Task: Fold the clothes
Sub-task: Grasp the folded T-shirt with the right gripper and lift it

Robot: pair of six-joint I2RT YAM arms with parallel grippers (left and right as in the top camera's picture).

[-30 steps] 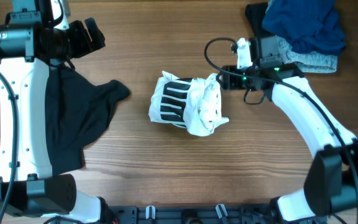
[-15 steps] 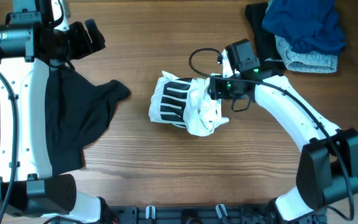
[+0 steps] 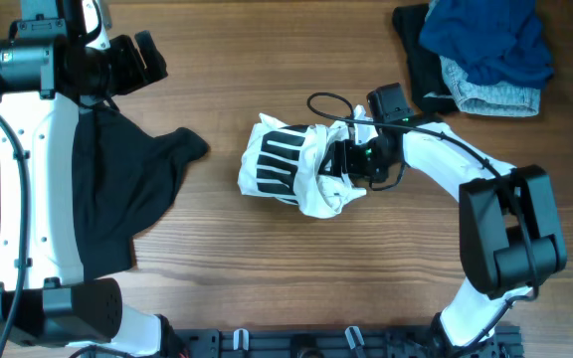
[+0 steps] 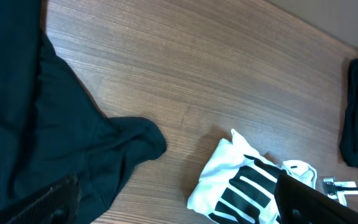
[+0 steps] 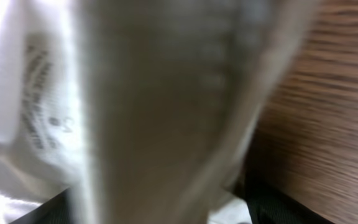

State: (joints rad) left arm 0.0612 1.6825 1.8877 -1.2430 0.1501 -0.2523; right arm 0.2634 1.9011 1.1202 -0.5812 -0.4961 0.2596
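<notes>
Step — grasping crumpled shirt [image 3: 285, 167], scene centre. Right gripper [image 3: 338, 165] buried in its right edge — jaw state unclear. Left gripper [image 3: 147, 55] agape, idle far left. Next: pinch hem, spread flat.

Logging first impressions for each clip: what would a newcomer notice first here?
A crumpled white T-shirt with black stripes lies dead centre, and the right gripper is pushed into its right-hand folds, so blurred white fabric fills the right wrist view. A big black garment is spread at the left under the left arm, with the open left gripper near its far end. A blue and grey clothes pile sits in the far right corner.
</notes>
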